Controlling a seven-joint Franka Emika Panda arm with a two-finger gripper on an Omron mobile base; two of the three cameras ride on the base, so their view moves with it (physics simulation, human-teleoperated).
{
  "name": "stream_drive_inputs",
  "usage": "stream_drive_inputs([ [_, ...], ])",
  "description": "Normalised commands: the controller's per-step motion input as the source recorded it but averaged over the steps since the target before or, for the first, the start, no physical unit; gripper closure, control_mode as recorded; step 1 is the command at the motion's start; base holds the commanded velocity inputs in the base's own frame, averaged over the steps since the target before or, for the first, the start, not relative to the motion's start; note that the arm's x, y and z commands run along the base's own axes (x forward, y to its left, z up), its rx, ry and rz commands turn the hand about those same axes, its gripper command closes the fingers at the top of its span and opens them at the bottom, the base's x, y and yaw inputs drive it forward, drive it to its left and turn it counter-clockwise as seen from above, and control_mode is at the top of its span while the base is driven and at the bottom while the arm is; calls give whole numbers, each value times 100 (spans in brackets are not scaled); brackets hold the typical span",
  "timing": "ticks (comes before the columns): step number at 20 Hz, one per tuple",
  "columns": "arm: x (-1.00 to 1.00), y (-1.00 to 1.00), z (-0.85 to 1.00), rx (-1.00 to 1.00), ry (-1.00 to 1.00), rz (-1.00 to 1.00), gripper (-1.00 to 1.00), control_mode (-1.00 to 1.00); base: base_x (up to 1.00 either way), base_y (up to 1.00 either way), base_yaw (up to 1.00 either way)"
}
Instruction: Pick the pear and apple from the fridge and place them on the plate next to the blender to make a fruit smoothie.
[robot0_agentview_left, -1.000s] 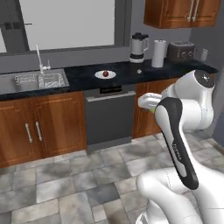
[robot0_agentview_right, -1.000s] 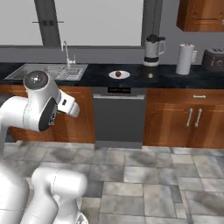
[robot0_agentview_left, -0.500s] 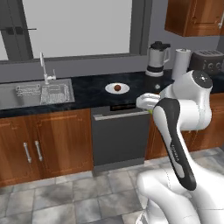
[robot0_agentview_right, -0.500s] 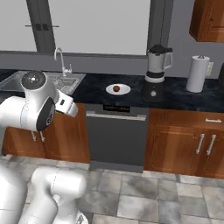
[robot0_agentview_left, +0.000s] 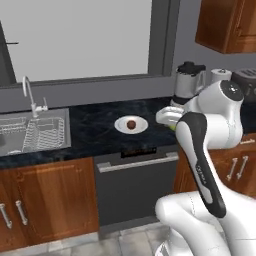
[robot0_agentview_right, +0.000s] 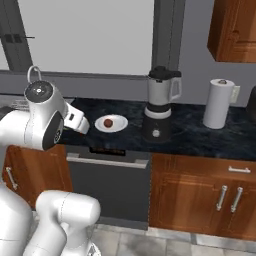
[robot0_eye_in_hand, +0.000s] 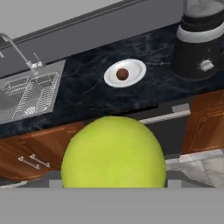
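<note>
Looking from the left base camera, the plate (robot0_agentview_left: 131, 124) sits on the dark counter (robot0_agentview_left: 90, 132) just left of the blender (robot0_agentview_left: 187, 82), with the apple (robot0_agentview_left: 131, 124) already resting at its centre; the white arm rises in front of the blender, and a sliver of yellow-green shows beside its wrist. From the right base camera, the plate (robot0_agentview_right: 111, 123) lies just left of the blender (robot0_agentview_right: 161, 102), the apple (robot0_agentview_right: 108, 122) on it, and a paper-towel roll (robot0_agentview_right: 219, 103) stands well to the blender's right; the arm's hand stands just left of the plate, above the dishwasher's left end. In the hand view the pear (robot0_eye_in_hand: 113, 153) fills the foreground, apparently held between the jaws, though the fingertips themselves are hidden behind the fruit. The plate (robot0_eye_in_hand: 126, 72) lies ahead, left of the blender (robot0_eye_in_hand: 200, 41). To finish well, I judge the pear should come down on the bare rim area beside the apple (robot0_eye_in_hand: 122, 74), low before release, so neither fruit rolls off.
</note>
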Motion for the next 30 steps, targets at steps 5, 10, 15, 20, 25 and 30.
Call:
stream_drive_inputs([
  [5,0,0,0,0,0,0,100,100,95,0,0],
  [10,0,0,0,0,0,0,100,100,68,0,0],
  [15,45,0,-28,0,27,0,100,-100,12,0,0],
  [20,57,0,-53,-3,26,0,100,-100,0,0,0],
  [25,78,0,-65,-8,18,0,100,-100,0,0,0],
  [30,71,16,-70,-14,2,0,100,-100,0,0,0],
])
